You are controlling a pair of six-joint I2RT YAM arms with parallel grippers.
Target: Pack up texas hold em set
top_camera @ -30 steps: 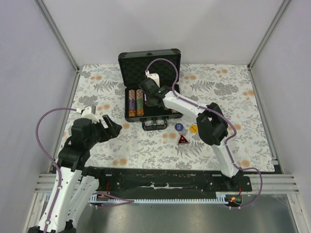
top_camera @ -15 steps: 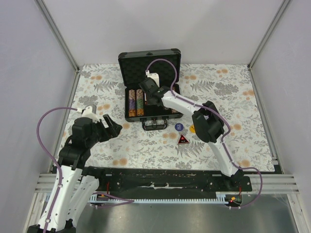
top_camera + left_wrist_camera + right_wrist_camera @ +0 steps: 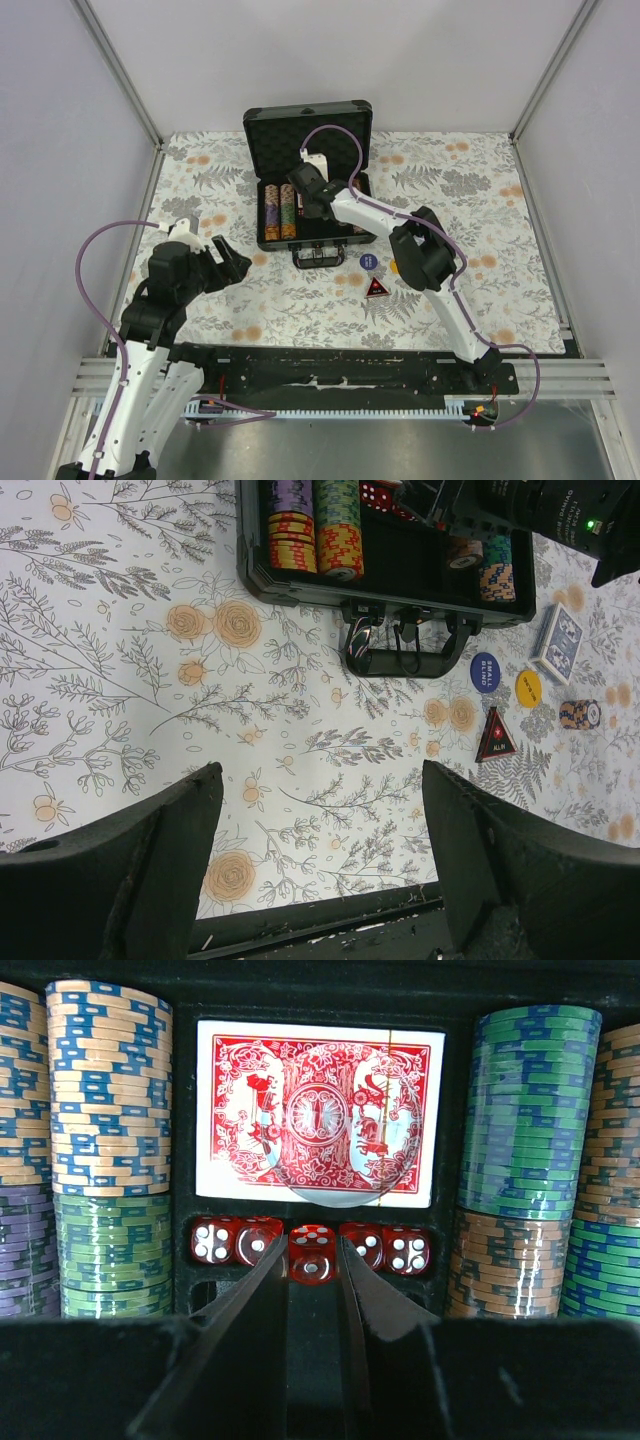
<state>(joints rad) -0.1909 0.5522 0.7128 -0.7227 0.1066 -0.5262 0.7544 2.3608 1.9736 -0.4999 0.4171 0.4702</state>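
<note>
Top external view: the briefcase point(image 3: 270, 243) stood open at the middle of the table's point(image 3: 480, 300) far edge, with the lid point(image 3: 340, 130) raised and the handle point(image 3: 318, 258) facing the arms.
Poker chips: the poker chips point(image 3: 110, 1090) were stacked on edge in columns along both side channels of the briefcase.
Red deck: the red deck point(image 3: 318, 1112) lay flat, back up, in the centre compartment between the chip columns.
Red dice: five red dice point(image 3: 235, 1240) sat in a row in the slot just in front of the red deck.
Right gripper: the right gripper point(image 3: 312, 1260) reached into the briefcase. Its jaws were narrow, with the tips against either side of the middle die point(image 3: 312, 1245), apparently pinching it.
Left gripper: the left gripper point(image 3: 320, 830) was spread wide and held nothing, above the table's near left part, well apart from the briefcase.
Loose pieces: a blue button point(image 3: 485, 672), a yellow button point(image 3: 528, 688), a red triangular marker point(image 3: 495, 737), a blue deck point(image 3: 558, 643) and a short chip stack point(image 3: 580, 714) lay on the table near the handle, toward the right edge.
</note>
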